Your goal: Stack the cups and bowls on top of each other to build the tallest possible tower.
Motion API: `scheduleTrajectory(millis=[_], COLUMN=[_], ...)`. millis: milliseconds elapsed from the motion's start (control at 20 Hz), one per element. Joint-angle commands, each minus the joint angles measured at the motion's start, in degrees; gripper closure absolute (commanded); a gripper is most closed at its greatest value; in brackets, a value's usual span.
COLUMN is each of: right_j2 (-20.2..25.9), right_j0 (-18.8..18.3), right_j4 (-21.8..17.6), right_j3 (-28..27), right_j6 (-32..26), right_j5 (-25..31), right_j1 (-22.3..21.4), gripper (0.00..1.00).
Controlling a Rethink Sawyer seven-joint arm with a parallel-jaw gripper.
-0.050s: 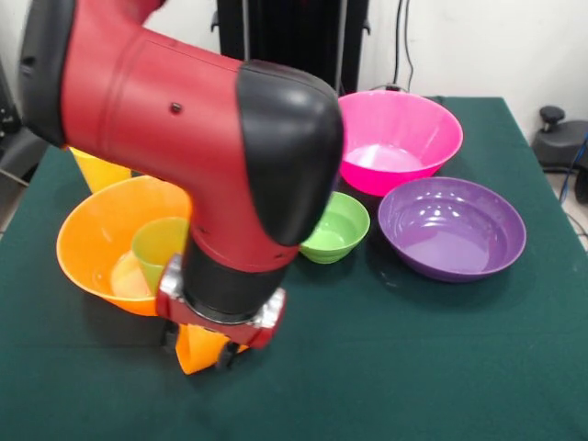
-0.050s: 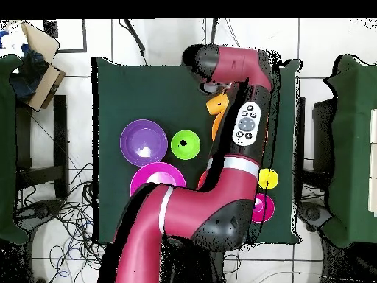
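In the front view my gripper (image 1: 200, 351) is low over the table, just in front of the large orange bowl (image 1: 101, 241), and is shut on an orange cup (image 1: 195, 354). A green cup (image 1: 161, 246) stands inside that bowl. A yellow cup (image 1: 96, 171) shows behind the bowl. To the right are the pink bowl (image 1: 397, 138), the small light green bowl (image 1: 336, 226) and the purple bowl (image 1: 452, 228). From overhead, the orange cup (image 2: 216, 105) sits under the gripper (image 2: 213, 90), and the arm hides most of the orange bowl (image 2: 216, 131).
The overhead view also shows the purple bowl (image 2: 143, 142), light green bowl (image 2: 185, 144), pink bowl (image 2: 157, 181), yellow cup (image 2: 268, 178) and a small crimson bowl (image 2: 259, 208) beside the arm. The green table's edge (image 1: 514, 119) lies right of the pink bowl.
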Motion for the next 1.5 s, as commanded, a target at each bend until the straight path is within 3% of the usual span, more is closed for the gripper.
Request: scheduleTrajectory(millis=[50,400,900,1250,1500], right_j2=[7.32,10.43,15.53,17.41,17.92], right_j0=[-1.33,-2.34,-4.59,-6.25,-6.75], right_j4=[-1.43,0.63,5.37,6.61,6.32], right_j3=[6.51,9.91,13.81,9.26,7.84], right_j6=[-19.32,-17.29,-12.82,-14.38,-14.71], right_j5=[0.6,1.56,9.3,19.04,21.94], right_j1=[0.75,0.96,0.62,3.75,4.46], gripper=[0.0,0.0,0.0,0.0,0.0])
